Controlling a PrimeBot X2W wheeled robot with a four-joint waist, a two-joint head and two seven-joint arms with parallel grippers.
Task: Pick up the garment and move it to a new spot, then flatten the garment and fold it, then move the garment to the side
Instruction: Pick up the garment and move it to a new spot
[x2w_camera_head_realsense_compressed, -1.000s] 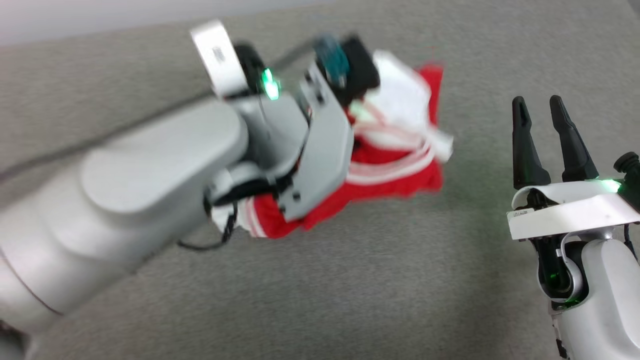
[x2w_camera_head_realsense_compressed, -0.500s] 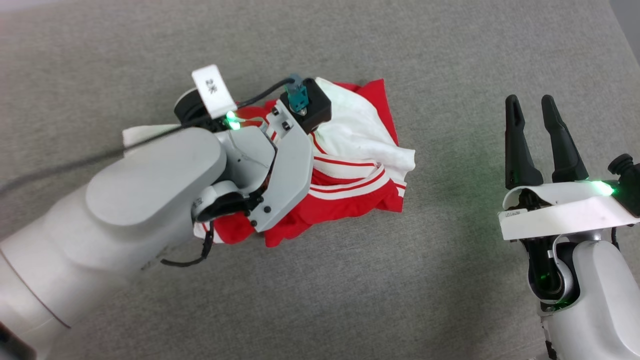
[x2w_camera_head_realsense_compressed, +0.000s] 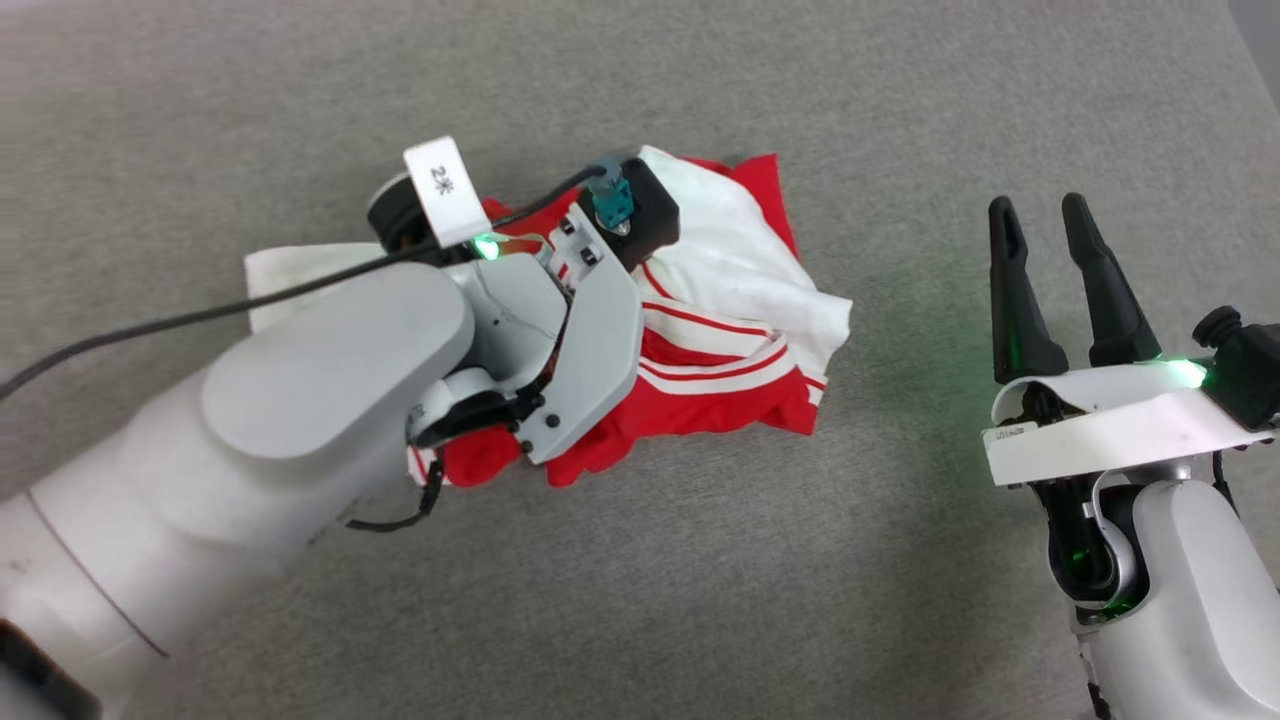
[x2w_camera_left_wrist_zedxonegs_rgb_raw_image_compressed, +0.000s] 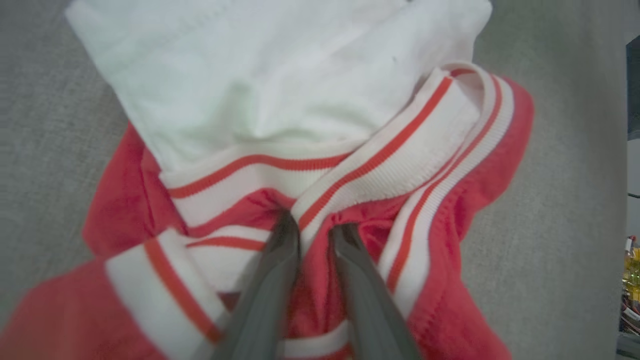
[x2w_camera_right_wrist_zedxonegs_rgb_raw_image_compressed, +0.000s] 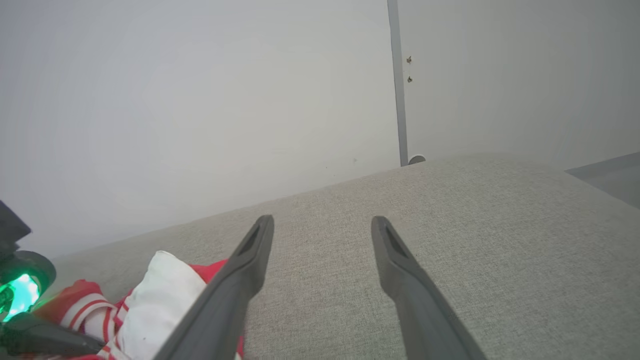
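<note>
The shirt lies in a crumpled heap near the middle of the grey fabric surface, red body bunched, a white sleeve thrown over the top and the striped trim twisted through the folds. No print can be seen, and it is far from flat.

The left hand is down in the heap. Its 2 fingers stand only a narrow gap apart with a ridge of red cloth and trim running between them. Whether they pinch that ridge or merely straddle it, I cannot tell. The right hand hovers over bare surface to the right, well apart from the shirt, its fingers spread wide and holding nothing.

My reading is that this belongs to step 1 – picking up and re-placing the shirt – since the cloth rests on the surface as a bundle and no flattening has begun.

The next move calls for spreading. The left hand needs to come clear of the folds, and both hands need a hem, shoulder or sleeve edge each so they can draw the cloth outward in opposite directions. The overlapped sleeve and twisted trim look likely to drag along – they should be opened first.
</note>
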